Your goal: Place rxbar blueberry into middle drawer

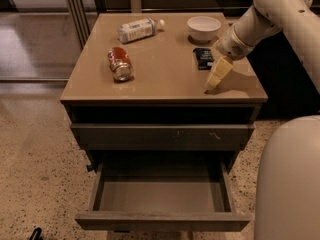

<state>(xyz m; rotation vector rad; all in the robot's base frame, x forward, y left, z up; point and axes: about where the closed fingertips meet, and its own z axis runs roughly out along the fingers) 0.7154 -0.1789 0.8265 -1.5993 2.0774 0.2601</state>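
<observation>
Tool: mine, low over the right front of the surface; its width I cannot tell.
Rxbar blueberry: flat just beside it; likely light, thin, slick; pinch across its narrow sides.
Middle drawer: open below.

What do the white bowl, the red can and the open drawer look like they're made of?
Bowl: likely glazed ceramic, glossy white. Can: metal, shiny silvery end. Drawer: perhaps matte grey laminate, smooth and flat. The claw hangs over the tabletop, beside the dark bar.
</observation>
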